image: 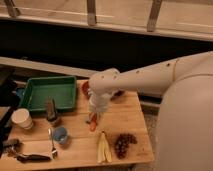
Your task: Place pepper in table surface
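Note:
The pepper (93,124) is a slim orange-red chili, hanging upright just below the gripper (93,118) and well above the light-brown wooden table surface (120,117). The gripper points straight down from the white arm that reaches in from the right, over the middle of the table. A pale yellow banana (103,148) lies on the table in front of the pepper, near the front edge.
A green tray (46,93) sits at the back left. A white cup (22,119), a dark bottle (51,110), a small blue cup (60,134), a fork (51,141) and a dark tool (30,157) are at the left. Grapes (123,143) lie front right; red bowls (86,88) behind the arm.

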### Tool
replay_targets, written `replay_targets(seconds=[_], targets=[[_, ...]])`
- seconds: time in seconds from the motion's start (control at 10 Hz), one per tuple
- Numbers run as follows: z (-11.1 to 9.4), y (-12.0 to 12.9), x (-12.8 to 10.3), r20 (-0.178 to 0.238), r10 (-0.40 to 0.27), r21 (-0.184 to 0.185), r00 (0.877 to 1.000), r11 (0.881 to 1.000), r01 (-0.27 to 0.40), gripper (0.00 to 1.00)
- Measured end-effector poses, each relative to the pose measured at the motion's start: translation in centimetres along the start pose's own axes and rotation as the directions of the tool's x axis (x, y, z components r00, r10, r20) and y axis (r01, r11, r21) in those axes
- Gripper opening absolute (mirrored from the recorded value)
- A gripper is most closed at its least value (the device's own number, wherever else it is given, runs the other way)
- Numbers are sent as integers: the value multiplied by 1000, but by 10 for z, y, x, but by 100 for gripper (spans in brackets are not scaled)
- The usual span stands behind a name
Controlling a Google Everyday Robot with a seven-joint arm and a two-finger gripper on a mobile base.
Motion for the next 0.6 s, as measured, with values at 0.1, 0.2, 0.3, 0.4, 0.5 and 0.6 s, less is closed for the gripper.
replay_targets(seconds=[0.1,0.2,0.3,0.4,0.5,0.6], targets=[[2,4,2,-3,-9,-2,1000,1000,9,0],[1,5,1,0,-9,-6,1000,1000,9,0],[1,3,0,0,-5,-5,1000,1000,5,0],[1,3,0,0,-5,-4,1000,1000,5,0],[2,6,1,-2,-10,-5,1000,1000,10,0],[3,0,-1,5,15,-2,1000,1000,-15,0]])
